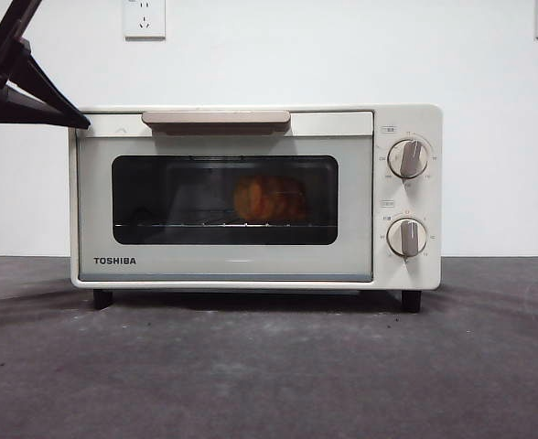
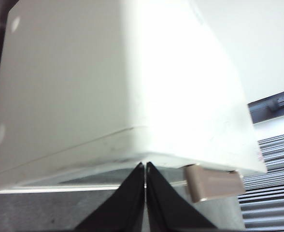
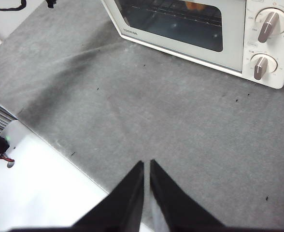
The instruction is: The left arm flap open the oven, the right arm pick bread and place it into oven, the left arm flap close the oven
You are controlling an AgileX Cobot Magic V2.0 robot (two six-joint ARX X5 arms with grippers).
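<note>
The cream-white TOSHIBA oven (image 1: 223, 265) stands on the table with its door shut. The golden-orange bread (image 1: 269, 199) lies on the rack inside, behind the dark glass, right of the window's middle. My left gripper (image 1: 81, 119) is shut and empty, at the oven's top left corner. In the left wrist view its tips (image 2: 145, 166) are at the oven's top edge (image 2: 108, 96), beside the beige handle (image 2: 214, 186). My right gripper (image 3: 147, 166) is shut and empty, held above the grey table away from the oven (image 3: 229, 48). A bit of bread (image 3: 195, 5) shows there.
Two round knobs (image 1: 408, 157) sit on the oven's right panel. The grey mat (image 1: 269, 366) stretches in front of the oven. Wall sockets (image 1: 145, 18) are on the white wall behind. The table's white edge (image 3: 35, 183) shows in the right wrist view.
</note>
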